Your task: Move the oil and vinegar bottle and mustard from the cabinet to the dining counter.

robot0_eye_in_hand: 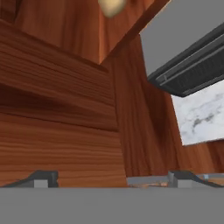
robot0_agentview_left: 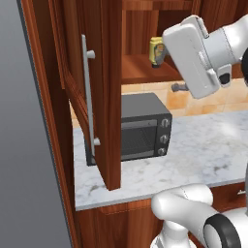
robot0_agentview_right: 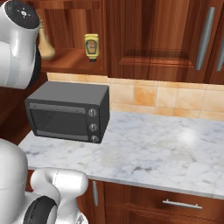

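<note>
Cabinet [robot0_agentview_left: 109, 92] open, mustard [robot0_agentview_right: 91, 46] and bottle [robot0_agentview_right: 45, 46] both wait on its shelf; gripper [robot0_eye_in_hand: 111, 178], jaws apart and empty, nears the wood.

I count one mustard [robot0_agentview_right: 92, 46], one oil and vinegar bottle [robot0_agentview_right: 44, 45], one toaster oven [robot0_agentview_right: 68, 111] with three knobs [robot0_agentview_right: 92, 127].

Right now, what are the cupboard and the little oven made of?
The cabinet looks like reddish-brown wood with a slight sheen: grain lines run along its door. The toaster oven seems to be dark grey metal, matte, with a darker window in front. The worktop looks like polished veined marble.
</note>
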You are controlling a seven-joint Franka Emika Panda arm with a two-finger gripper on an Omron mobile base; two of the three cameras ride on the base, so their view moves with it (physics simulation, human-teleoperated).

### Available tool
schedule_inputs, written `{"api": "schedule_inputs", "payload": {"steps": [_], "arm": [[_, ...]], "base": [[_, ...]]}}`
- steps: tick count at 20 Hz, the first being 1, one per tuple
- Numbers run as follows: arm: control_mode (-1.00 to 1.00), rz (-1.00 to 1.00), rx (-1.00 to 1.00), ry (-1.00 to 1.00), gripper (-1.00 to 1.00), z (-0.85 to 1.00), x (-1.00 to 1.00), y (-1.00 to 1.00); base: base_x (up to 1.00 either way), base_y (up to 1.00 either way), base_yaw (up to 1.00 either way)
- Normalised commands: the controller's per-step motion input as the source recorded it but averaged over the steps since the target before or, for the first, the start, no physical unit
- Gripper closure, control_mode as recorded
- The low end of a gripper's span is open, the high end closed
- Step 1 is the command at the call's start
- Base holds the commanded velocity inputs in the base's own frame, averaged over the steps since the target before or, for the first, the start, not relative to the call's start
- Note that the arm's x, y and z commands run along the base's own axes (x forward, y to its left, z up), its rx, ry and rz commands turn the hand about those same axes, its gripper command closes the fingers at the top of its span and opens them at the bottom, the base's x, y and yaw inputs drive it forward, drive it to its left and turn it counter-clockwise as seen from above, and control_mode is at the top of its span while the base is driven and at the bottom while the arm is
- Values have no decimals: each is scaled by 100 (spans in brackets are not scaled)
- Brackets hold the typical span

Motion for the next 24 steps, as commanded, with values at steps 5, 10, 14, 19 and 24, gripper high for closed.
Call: {"api": "schedule_inputs", "payload": {"steps": [5, 10, 14, 19, 24], "arm": [[-100, 23, -25, -24, -100, 2, 22, -23], [-100, 27, -28, -37, -100, 4, 17, -2], [-100, 24, -26, -60, -100, 0, 3, 0], [-100, 17, -12, -46, -100, 0, 25, 0], [-100, 11, 0, -16, -100, 0, 57, 0]], "base": [[0, 0, 0], [0, 0, 0], [0, 0, 0], [0, 0, 0], [0, 0, 0]]}}
